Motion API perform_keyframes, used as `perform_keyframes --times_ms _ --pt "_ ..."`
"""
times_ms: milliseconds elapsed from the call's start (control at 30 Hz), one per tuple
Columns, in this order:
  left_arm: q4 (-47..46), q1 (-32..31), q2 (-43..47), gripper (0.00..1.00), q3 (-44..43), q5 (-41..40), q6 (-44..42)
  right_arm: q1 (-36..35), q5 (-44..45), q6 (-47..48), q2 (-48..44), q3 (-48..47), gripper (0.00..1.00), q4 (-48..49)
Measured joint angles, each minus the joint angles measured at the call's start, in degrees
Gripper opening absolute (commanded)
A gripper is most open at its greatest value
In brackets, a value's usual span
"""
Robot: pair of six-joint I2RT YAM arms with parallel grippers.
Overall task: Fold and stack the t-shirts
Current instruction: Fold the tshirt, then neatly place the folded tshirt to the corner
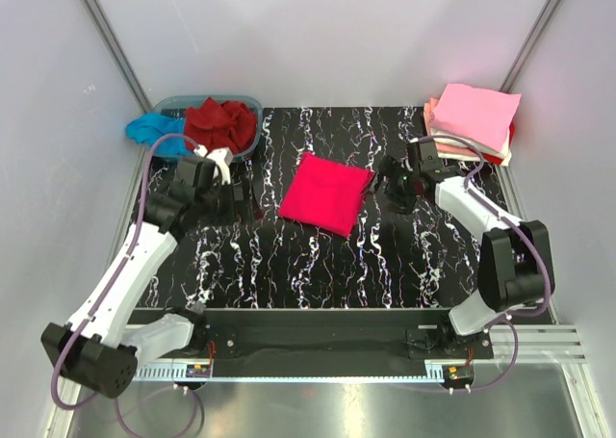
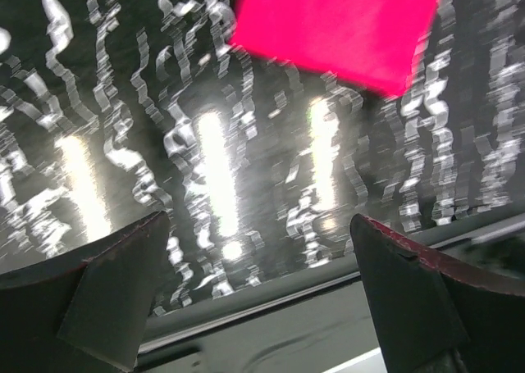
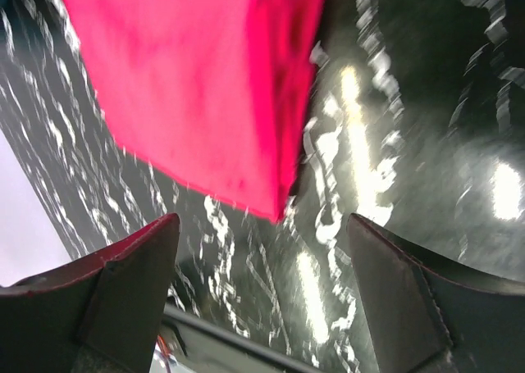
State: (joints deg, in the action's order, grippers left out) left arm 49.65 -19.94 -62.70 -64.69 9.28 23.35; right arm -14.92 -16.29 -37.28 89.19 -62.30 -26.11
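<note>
With left tool and right tool both open and empty, pinch every layer at the red t-shirt's apparently multi-layered 3 o'clock edge.

Folded t-shirt centred on table; tub back left, stack back right.

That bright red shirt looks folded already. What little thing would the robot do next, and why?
Probably the right gripper eases its open fingers over the near edge of the folded red shirt and closes. The shirt lies loose in the middle of the table, right in front of that gripper, and the stack of folded shirts sits in the far right corner, on that arm's side.
</note>
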Motion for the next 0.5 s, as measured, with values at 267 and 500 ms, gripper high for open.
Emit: perform_keyframes --times_ms 267,500 --pt "-1.4 0.0 3.7 0.99 10.9 -3.5 -4.9 5.4 -5.9 1.6 16.0 -6.1 0.84 4.8" --pt "-3.5 0.3 4.6 0.99 13.1 -6.4 -6.4 6.5 -9.1 2.2 26.2 -14.3 0.83 7.5"
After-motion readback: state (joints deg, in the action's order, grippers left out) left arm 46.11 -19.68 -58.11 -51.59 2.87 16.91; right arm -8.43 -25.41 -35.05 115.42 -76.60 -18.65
